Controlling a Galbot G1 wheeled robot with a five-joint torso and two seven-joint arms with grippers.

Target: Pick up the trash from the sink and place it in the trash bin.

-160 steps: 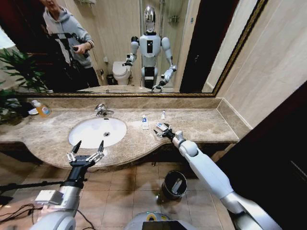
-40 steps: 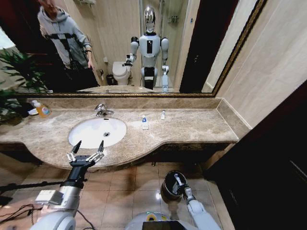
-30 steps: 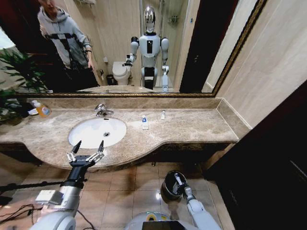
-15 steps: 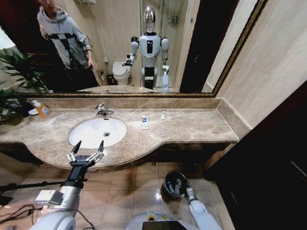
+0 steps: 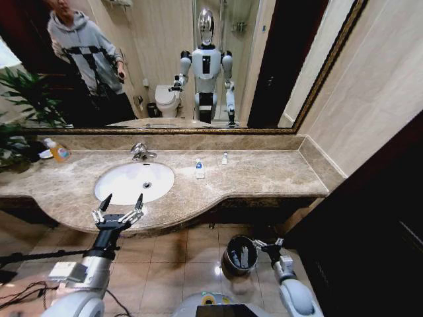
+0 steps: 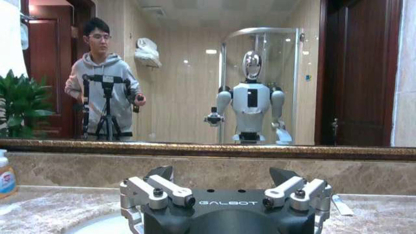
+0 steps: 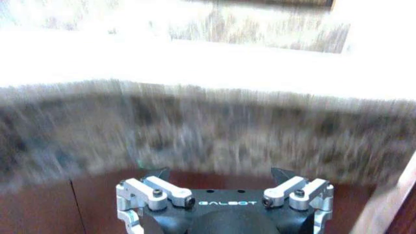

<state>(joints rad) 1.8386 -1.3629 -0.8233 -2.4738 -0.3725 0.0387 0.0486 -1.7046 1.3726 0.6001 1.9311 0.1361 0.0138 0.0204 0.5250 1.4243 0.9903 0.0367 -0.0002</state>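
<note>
White trash [image 5: 243,256] lay inside the bin [image 5: 229,263] on the floor; two more pieces [image 5: 199,169] waited on the bench beside the sink [image 5: 109,187]. Right gripper [image 5: 269,247], released, sat just beside the bin; left gripper [image 5: 119,205] hung spread near the sink. Lift clear before reaching.

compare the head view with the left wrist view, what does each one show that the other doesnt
Head view alone: the trash bin on the floor with the open right tool beside it, the sink, and one of the two small tubes on the countertop.

Left wrist view alone: the man's whole face in the mirror.

Both: the open left tool near the sink, the mirror, and the orange bottle.
</note>
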